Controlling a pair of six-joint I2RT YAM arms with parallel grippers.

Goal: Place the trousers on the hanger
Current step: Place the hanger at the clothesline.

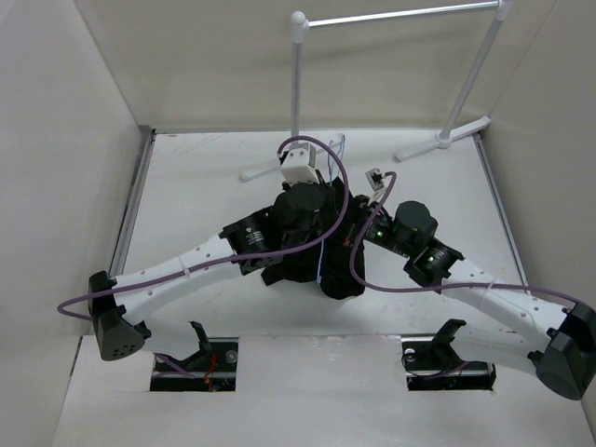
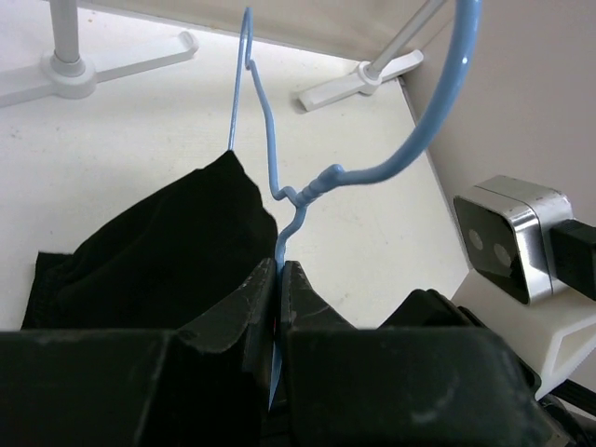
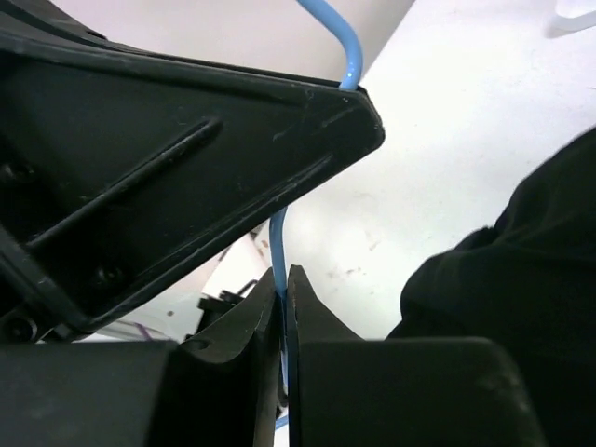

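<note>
The left gripper (image 2: 279, 279) and right gripper (image 3: 282, 289) each pinch the hanger (image 2: 300, 193) with the trousers hanging on it.

The left gripper's 2 fingers press together on the thin blue wire just below the hanger's neck, its hook curving up to the right. The right gripper's 2 fingers clamp another stretch of that wire. The black trousers hang bunched on the hanger just beside both jaws, 1 fold rising against the hanger's frame. The white garment rack (image 1: 400, 16) stands well apart at the far edge.

Left arm (image 1: 177, 273), right arm (image 1: 494, 296) angled inward, left fingers (image 2: 244, 305) pinched together, right fingers (image 3: 250, 318) likewise.
</note>
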